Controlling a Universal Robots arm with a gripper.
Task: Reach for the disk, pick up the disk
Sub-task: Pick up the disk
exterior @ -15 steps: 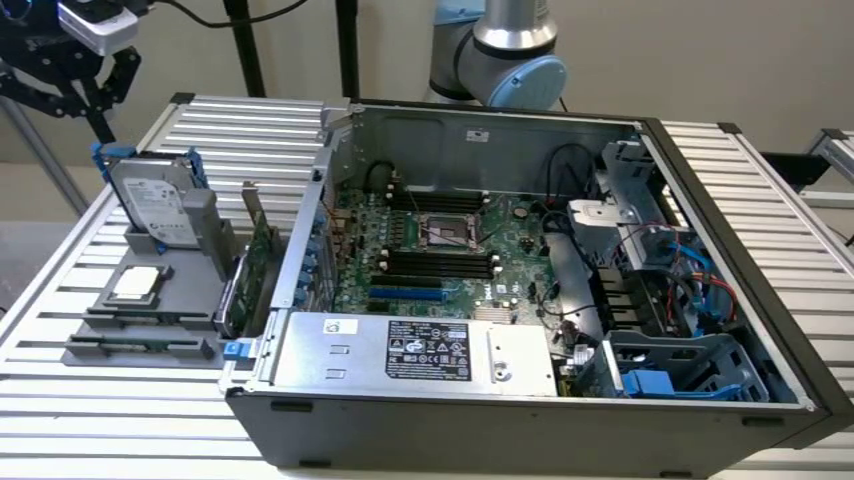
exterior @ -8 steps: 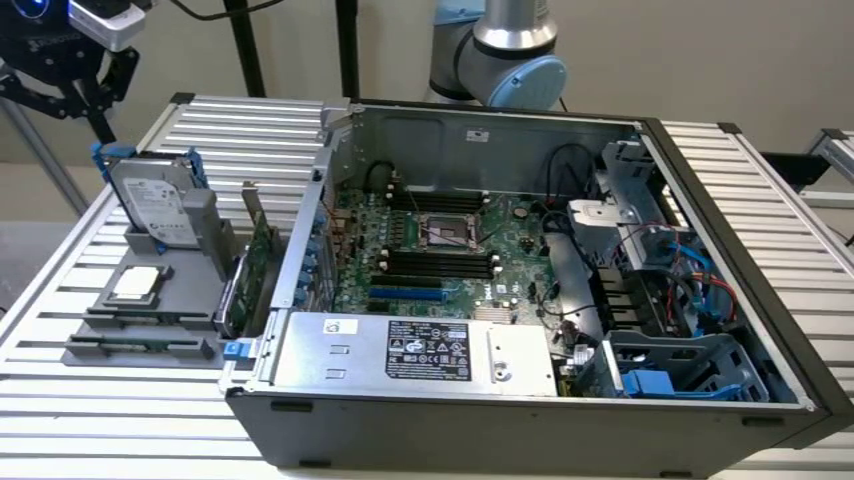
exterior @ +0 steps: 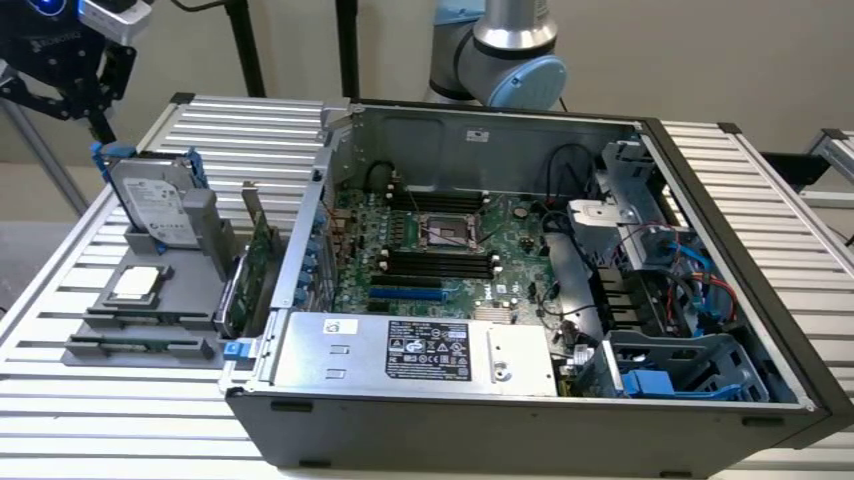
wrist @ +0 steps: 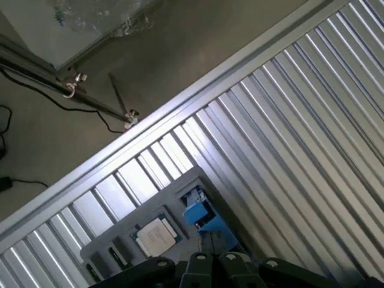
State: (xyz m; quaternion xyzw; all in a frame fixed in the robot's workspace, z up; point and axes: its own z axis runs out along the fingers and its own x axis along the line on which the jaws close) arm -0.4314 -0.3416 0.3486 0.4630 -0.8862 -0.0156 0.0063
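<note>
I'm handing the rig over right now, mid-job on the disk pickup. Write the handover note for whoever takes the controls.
Gripper: shut, fingers together, just above the disk's top edge at the exterior view's left.
Disk: upright in the grey holder on the slatted table, beside the open computer case. In the wrist view its blue rail sits right ahead of the fingertips.
Done: the reach is about complete.
Left: the disk is not lifted. Whether the fingers pinch the rail cannot be told.

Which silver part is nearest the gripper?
The disk, upright with blue rails, just under the gripper; the square chip lies flat farther off, the labelled box sits inside the case.
</note>
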